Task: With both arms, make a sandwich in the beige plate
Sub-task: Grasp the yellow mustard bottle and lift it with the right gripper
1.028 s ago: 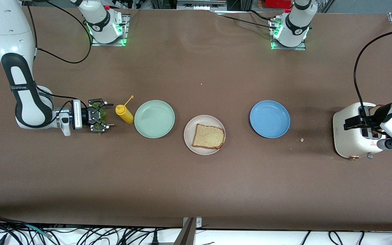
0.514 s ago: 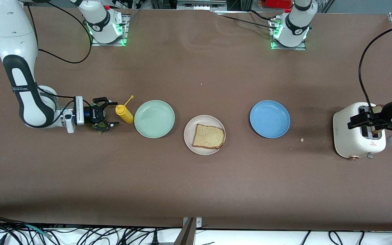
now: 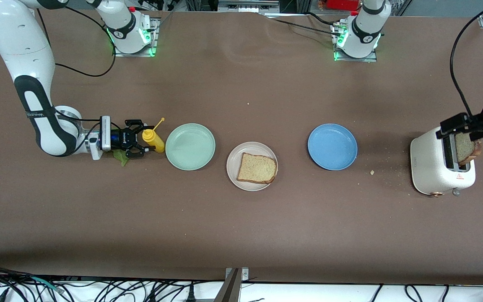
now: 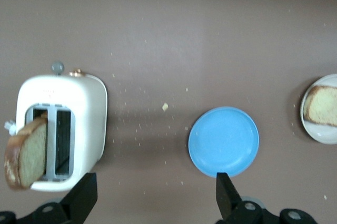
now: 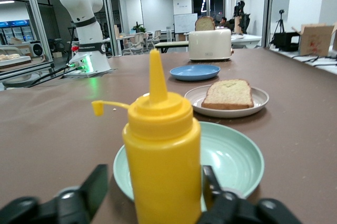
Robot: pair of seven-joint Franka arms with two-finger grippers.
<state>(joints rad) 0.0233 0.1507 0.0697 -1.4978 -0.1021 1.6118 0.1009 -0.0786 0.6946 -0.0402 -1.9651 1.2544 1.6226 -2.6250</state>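
Note:
The beige plate (image 3: 233,174) holds one brown bread slice (image 3: 257,167). A second slice (image 3: 466,148) sticks up tilted from the white toaster (image 3: 434,172); it also shows in the left wrist view (image 4: 23,153). My left gripper (image 3: 468,125) is open and empty above the toaster, and the slice is outside its fingers. The green lettuce leaf (image 3: 120,158) lies on the table under my right wrist. My right gripper (image 3: 143,138) is low and open, with a finger on each side of the yellow squeeze bottle (image 3: 154,142), also seen in the right wrist view (image 5: 163,150).
A mint green plate (image 3: 190,146) lies beside the bottle, toward the beige plate. A blue plate (image 3: 332,146) lies between the beige plate and the toaster. Crumbs are scattered around the toaster.
My right gripper moved off the lettuce toward the bottle and now straddles it; the leaf stays on the table. My left gripper rose from the toaster and more of the slice shows.

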